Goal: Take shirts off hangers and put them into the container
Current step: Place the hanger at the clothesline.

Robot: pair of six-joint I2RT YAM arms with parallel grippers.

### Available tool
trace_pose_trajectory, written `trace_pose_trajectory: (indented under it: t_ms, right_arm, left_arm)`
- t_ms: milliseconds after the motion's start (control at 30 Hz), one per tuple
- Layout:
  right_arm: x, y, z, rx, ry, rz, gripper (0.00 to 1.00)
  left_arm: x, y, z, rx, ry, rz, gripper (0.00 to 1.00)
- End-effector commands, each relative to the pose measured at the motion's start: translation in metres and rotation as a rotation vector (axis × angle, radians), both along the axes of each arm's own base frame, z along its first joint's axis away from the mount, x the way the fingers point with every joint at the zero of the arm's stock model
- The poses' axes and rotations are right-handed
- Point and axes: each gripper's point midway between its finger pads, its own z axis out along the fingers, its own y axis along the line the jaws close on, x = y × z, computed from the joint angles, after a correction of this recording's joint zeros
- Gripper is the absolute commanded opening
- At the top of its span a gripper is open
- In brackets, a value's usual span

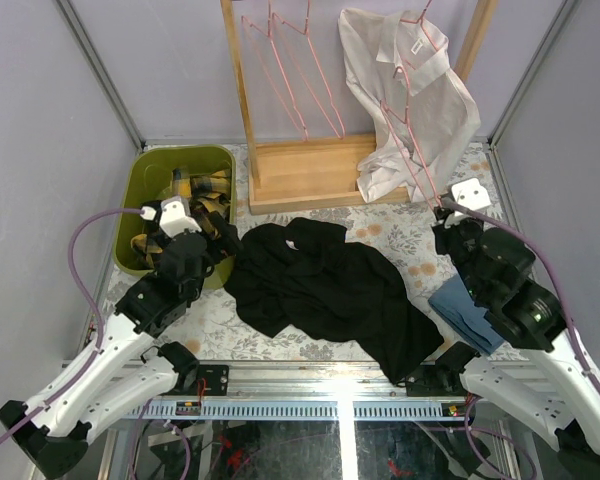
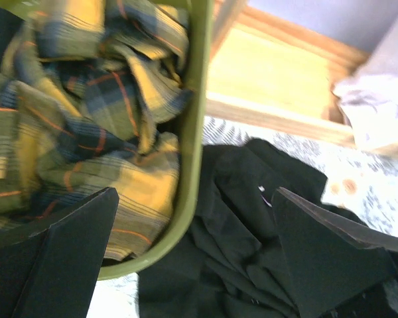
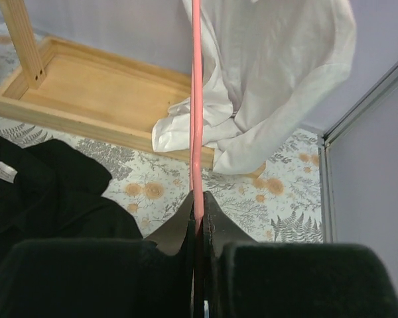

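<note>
A yellow-and-black plaid shirt (image 1: 195, 195) (image 2: 86, 112) lies crumpled in the olive-green container (image 1: 145, 180) (image 2: 198, 99) at the left. My left gripper (image 1: 205, 228) (image 2: 194, 199) is open and empty over the container's right rim. A black shirt lies heaped on the table's middle. A white shirt (image 1: 405, 95) (image 3: 272, 73) still hangs on a pink hanger (image 1: 420, 150) (image 3: 196, 99) at the rack's right end. My right gripper (image 1: 445, 215) (image 3: 198, 199) is shut on a separate, bare pink hanger. Bare pink hangers (image 1: 290, 70) hang on the rack.
The wooden rack's base tray (image 1: 305, 170) (image 3: 86, 83) stands behind the black heap, its upright post (image 1: 238, 90) on the left. A folded blue cloth (image 1: 467, 312) lies under my right arm. Enclosure walls close in on both sides and behind.
</note>
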Motion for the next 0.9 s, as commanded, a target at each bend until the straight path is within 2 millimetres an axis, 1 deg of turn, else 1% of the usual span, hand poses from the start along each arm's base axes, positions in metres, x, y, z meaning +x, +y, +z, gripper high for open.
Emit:
trace_pose_trajectory:
  t_ms: [0, 100, 167, 233, 300, 367, 433, 467, 600, 700, 767, 867]
  right_arm:
    - [0.01, 0.009, 0.015, 0.081, 0.005, -0.02, 0.0]
    - [0.018, 0.019, 0.008, 0.094, 0.047, -0.013, 0.0]
    - [0.02, 0.027, 0.008, 0.123, 0.059, 0.011, 0.0]
    - [0.021, 0.038, 0.01, 0.159, 0.064, 0.054, 0.0]
    - [0.024, 0.044, 0.01, 0.174, 0.079, 0.076, 0.0]
    - [0.029, 0.043, 0.006, 0.187, 0.108, 0.063, 0.0]
    - [0.036, 0.041, 0.0, 0.216, 0.134, 0.055, 0.0]
    - [0.042, 0.037, -0.004, 0.24, 0.143, 0.049, 0.0]
    - [0.057, 0.04, -0.021, 0.334, 0.207, 0.11, 0.0]
    - [0.062, 0.047, -0.018, 0.38, 0.163, 0.147, 0.0]
    - [0.062, 0.056, -0.008, 0.406, 0.115, 0.2, 0.0]
    - [0.068, 0.057, 0.013, 0.437, 0.037, 0.214, 0.0]
  left_arm:
    - [0.003, 0.048, 0.027, 0.06, -0.085, 0.245, 1.0]
    - [-0.001, 0.05, 0.04, 0.105, -0.131, 0.202, 1.0]
    - [-0.006, 0.055, 0.046, 0.097, -0.173, 0.198, 1.0]
    - [-0.011, 0.053, 0.043, 0.101, -0.2, 0.155, 1.0]
    - [-0.016, 0.045, 0.042, 0.1, -0.225, 0.074, 1.0]
    - [-0.019, 0.046, 0.041, 0.093, -0.238, 0.066, 1.0]
    - [-0.021, 0.052, 0.041, 0.092, -0.234, 0.094, 1.0]
    - [-0.023, 0.053, 0.041, 0.097, -0.223, 0.096, 1.0]
    - [-0.023, 0.048, 0.036, 0.117, -0.192, 0.06, 1.0]
    - [-0.022, 0.038, 0.032, 0.133, -0.18, 0.0, 1.0]
    - [-0.021, 0.036, 0.031, 0.142, -0.171, -0.01, 1.0]
    - [-0.02, 0.039, 0.028, 0.155, -0.151, 0.014, 1.0]
